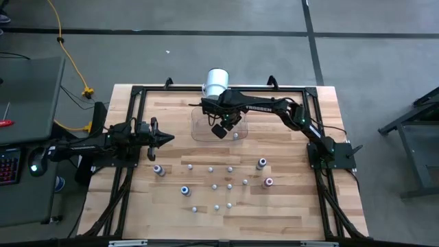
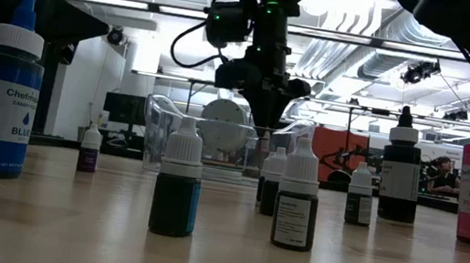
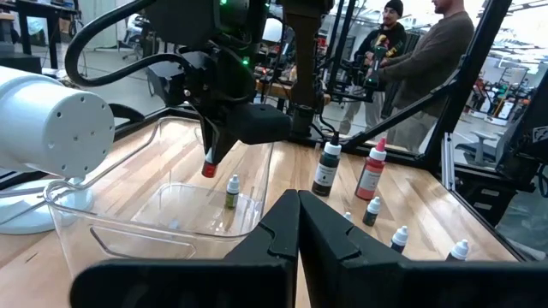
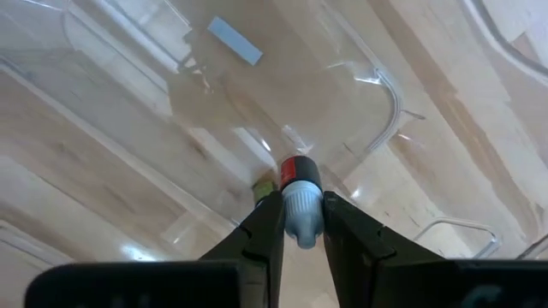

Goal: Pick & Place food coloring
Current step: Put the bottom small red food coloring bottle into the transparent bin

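One bottle (image 4: 300, 205): I have it pinched in the right gripper (image 4: 301, 224), hanging over the tub (image 3: 163, 210).
Left gripper (image 3: 298, 224): pressed together, waiting at the table's left.
Risk: it could slip, land on the bottle inside (image 3: 232, 192), tip it.

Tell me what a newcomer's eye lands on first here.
First, the right gripper, shut on a small red bottle and hanging over the clear plastic tub at the table's far middle, where one small bottle already stands. Next, the little bottles scattered across the near half of the wooden table.
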